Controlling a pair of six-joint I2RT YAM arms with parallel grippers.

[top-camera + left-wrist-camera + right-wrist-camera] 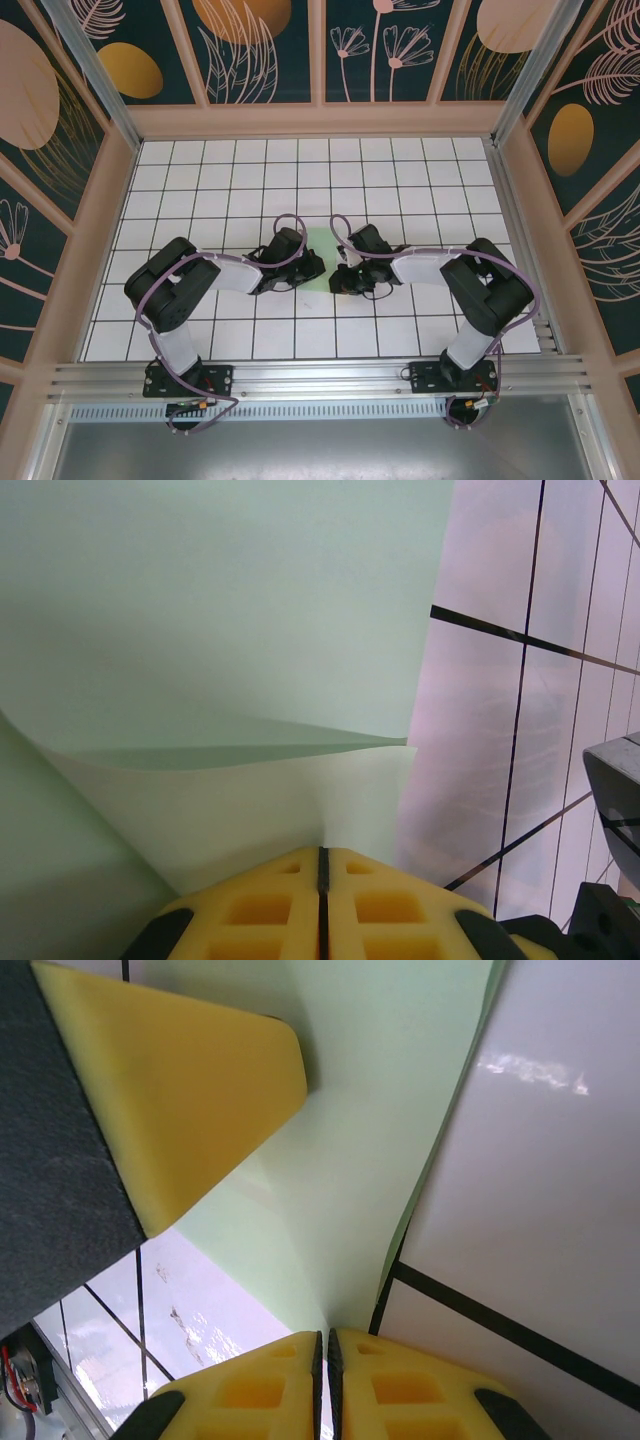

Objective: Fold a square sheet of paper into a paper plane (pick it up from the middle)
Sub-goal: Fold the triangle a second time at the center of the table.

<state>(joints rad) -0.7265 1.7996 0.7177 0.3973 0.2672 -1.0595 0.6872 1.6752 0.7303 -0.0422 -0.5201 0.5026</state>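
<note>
**Left gripper pinches the paper at mid-table, right about to**

Starting at the near rail: the left arm and the right arm elbow outward, then reach in to meet at the middle of the table. There the left gripper and the right gripper sit just beside each other, nose to nose.

Left wrist view now: the yellow fingers are pressed together with only a thin seam between them. The paper runs straight into that seam, so it's pinched. Past the fingers the sheet curls, with a fold tapering to a point at its right edge.

Right wrist view, not quite the same story: jaws still slightly open at the edge of the mint-green sheet, which lifts off the white tiles. A yellow pad of the left gripper lies on the paper just beyond.

From above, the paper shows as a pale green patch between the two grippers and just to their far side.
</note>
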